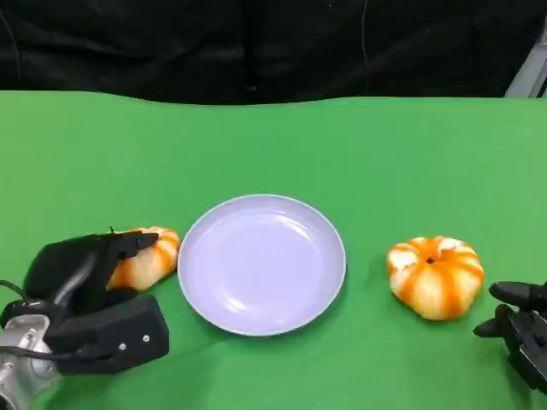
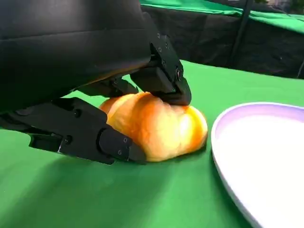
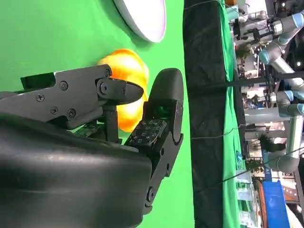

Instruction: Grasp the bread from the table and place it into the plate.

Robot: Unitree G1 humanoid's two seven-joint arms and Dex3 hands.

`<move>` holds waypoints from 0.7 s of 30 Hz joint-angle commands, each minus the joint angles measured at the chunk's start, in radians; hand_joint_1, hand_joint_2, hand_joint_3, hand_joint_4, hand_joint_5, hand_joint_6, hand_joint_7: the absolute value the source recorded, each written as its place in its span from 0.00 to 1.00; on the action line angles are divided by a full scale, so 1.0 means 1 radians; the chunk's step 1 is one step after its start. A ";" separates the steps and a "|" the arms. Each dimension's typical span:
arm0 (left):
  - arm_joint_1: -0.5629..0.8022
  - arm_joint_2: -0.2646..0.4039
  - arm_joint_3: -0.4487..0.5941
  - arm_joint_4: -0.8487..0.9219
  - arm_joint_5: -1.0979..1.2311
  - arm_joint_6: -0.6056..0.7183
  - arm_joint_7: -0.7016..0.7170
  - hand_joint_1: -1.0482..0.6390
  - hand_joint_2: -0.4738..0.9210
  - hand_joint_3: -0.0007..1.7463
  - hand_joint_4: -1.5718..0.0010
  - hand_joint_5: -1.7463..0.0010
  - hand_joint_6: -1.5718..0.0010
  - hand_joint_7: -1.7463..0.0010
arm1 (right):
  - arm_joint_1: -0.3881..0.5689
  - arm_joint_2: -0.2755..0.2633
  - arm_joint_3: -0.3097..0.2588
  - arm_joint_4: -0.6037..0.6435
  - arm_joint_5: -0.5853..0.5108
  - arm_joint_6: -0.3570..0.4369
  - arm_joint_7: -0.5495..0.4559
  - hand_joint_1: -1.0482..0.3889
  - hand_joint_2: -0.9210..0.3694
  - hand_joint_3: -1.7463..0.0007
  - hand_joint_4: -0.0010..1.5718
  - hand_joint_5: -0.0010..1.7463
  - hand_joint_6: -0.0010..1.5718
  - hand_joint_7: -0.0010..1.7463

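Observation:
A lilac plate (image 1: pixel 261 265) lies in the middle of the green table. To its left, an orange-striped bread roll (image 1: pixel 149 256) sits on the cloth, and my left hand (image 1: pixel 85 299) is closing around it. In the left wrist view one finger (image 2: pixel 164 80) is on top of this roll (image 2: pixel 156 126) and another lies against its side, close to the plate's rim (image 2: pixel 223 142). A second striped roll (image 1: pixel 434 277) rests to the right of the plate. My right hand (image 1: pixel 520 329) stays just right of it, fingers apart and holding nothing. The right wrist view shows that roll (image 3: pixel 126 71) beyond the hand's fingers (image 3: pixel 118 90).
A green cloth (image 1: pixel 359 162) covers the table, with a black curtain (image 1: pixel 256 43) behind its far edge. Other robot arms and equipment (image 3: pixel 280 47) stand beyond the table in the right wrist view.

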 commanded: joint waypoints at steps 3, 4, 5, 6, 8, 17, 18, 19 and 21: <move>0.017 -0.005 0.002 0.020 0.017 0.018 0.130 0.60 0.99 0.01 0.55 0.22 0.29 0.73 | 0.002 -0.013 -0.004 0.007 -0.001 -0.006 -0.007 0.69 0.00 0.78 0.46 0.74 0.59 0.38; 0.016 -0.008 0.001 0.023 0.019 0.016 0.149 0.59 0.98 0.01 0.58 0.12 0.38 0.53 | 0.000 -0.014 -0.005 0.010 0.001 -0.006 -0.003 0.69 0.00 0.78 0.46 0.74 0.58 0.38; 0.015 -0.010 -0.001 0.026 0.021 0.014 0.165 0.59 0.97 0.01 0.59 0.08 0.43 0.43 | -0.001 -0.015 -0.005 0.013 0.002 -0.007 -0.001 0.70 0.00 0.78 0.46 0.74 0.58 0.38; 0.015 -0.011 -0.002 0.029 0.023 0.008 0.180 0.58 0.97 0.00 0.60 0.06 0.46 0.36 | -0.001 -0.016 -0.006 0.015 0.001 -0.008 -0.002 0.70 0.00 0.78 0.45 0.74 0.58 0.38; 0.015 -0.013 -0.005 0.033 0.026 0.002 0.203 0.58 0.96 0.00 0.61 0.03 0.50 0.30 | 0.000 -0.018 -0.005 0.014 -0.003 -0.008 -0.006 0.70 0.00 0.78 0.45 0.74 0.58 0.38; 0.014 -0.023 -0.001 0.047 0.018 -0.010 0.269 0.59 0.97 0.00 0.63 0.02 0.55 0.23 | -0.001 -0.017 -0.007 0.010 0.002 -0.004 -0.002 0.69 0.00 0.78 0.45 0.73 0.58 0.37; 0.014 -0.023 -0.001 0.048 0.018 -0.011 0.271 0.59 0.97 0.00 0.63 0.02 0.55 0.23 | -0.001 -0.017 -0.007 0.010 0.002 -0.004 -0.002 0.69 0.00 0.78 0.45 0.73 0.58 0.37; 0.013 -0.024 -0.002 0.049 0.018 -0.011 0.272 0.59 0.97 0.00 0.63 0.02 0.55 0.23 | -0.001 -0.017 -0.007 0.010 0.002 -0.004 -0.002 0.69 0.00 0.78 0.45 0.73 0.58 0.37; 0.013 -0.024 -0.002 0.050 0.018 -0.012 0.273 0.59 0.97 0.00 0.63 0.01 0.56 0.22 | -0.001 -0.017 -0.007 0.010 0.002 -0.004 -0.002 0.69 0.00 0.78 0.45 0.73 0.58 0.37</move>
